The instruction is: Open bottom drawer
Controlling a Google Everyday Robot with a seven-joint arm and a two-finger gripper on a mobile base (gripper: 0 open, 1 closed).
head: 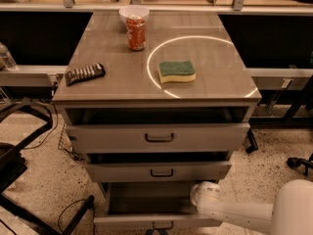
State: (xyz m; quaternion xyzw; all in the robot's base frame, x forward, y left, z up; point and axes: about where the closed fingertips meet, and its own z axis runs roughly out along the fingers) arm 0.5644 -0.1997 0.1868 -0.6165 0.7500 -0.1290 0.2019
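The bottom drawer [156, 222] is the lowest of the cabinet's three. It stands pulled out well past the two above, showing its plain grey inside [146, 197]. Its small dark bar handle [162, 225] is at the centre of the front, at the frame's lower edge. My white arm [244, 214] comes in from the lower right. Its rounded end with the gripper [199, 197] sits over the right end of the open drawer, just behind the front panel.
The top drawer [159, 137] and middle drawer [161, 172] are each slightly open. On the cabinet top are a green-and-yellow sponge [176, 71], a red can [136, 32], a white bowl [133, 12] and a dark snack bag [85, 73]. Black chair legs and cables [29, 180] lie on the floor at the left.
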